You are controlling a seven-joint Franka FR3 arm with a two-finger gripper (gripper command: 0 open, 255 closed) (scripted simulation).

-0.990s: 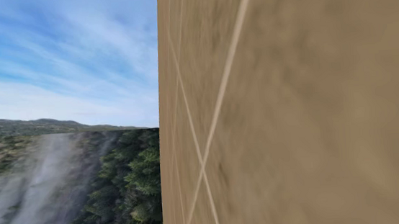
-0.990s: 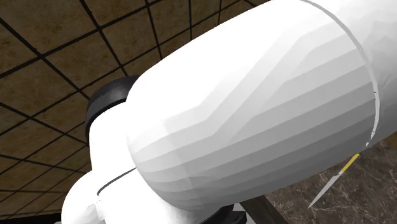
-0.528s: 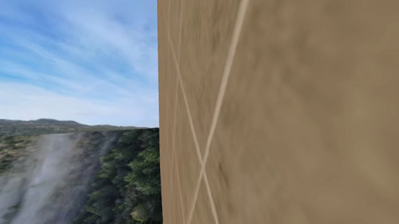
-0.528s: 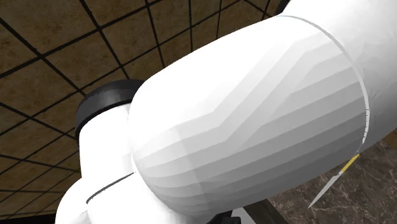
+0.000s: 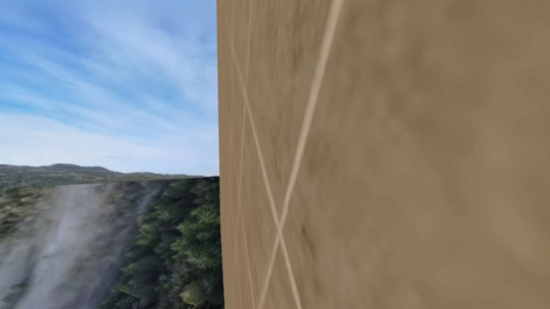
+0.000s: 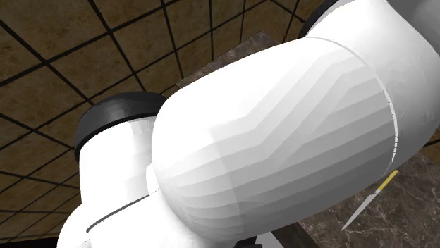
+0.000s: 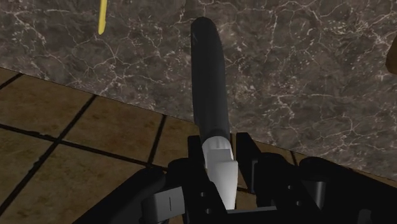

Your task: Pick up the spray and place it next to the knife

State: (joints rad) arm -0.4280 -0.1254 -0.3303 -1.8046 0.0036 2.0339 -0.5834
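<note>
- Black pincer: the two fingers are clamped on the white head of the spray, one on each side. Treat this as a narrow hold at one end of a long load.
- Spray: a long dark body with a white head, it projects straight ahead of the pincer, with its far end over the counter. Move slowly and avoid sharp wrist turns, because the free end could swing or slip in the fingers.
- Counter: dark veined stone lies beyond the spray. Its edge passes below the pincer, with brown tiled floor on the near side. Carry the load fully over the stone before lowering it, so that a slip does not send it to the floor.
- Knife: a yellow handle shows ahead of the pincer, off to one side of the spray and well apart from it. In the second exterior view the knife lies on the stone past the white arm, yellow handle and pale blade in line.
- Target: choose bare stone just beside the knife, not touching it. Approach from the side away from the blade.
- Release: lower until the far end of the spray bears on the stone, then open the fingers. The body is tall and slim and will probably tip if released early or at a tilt.
- An orange-brown object lies ahead on the opposite side and cannot be identified. Keep clear of it.
</note>
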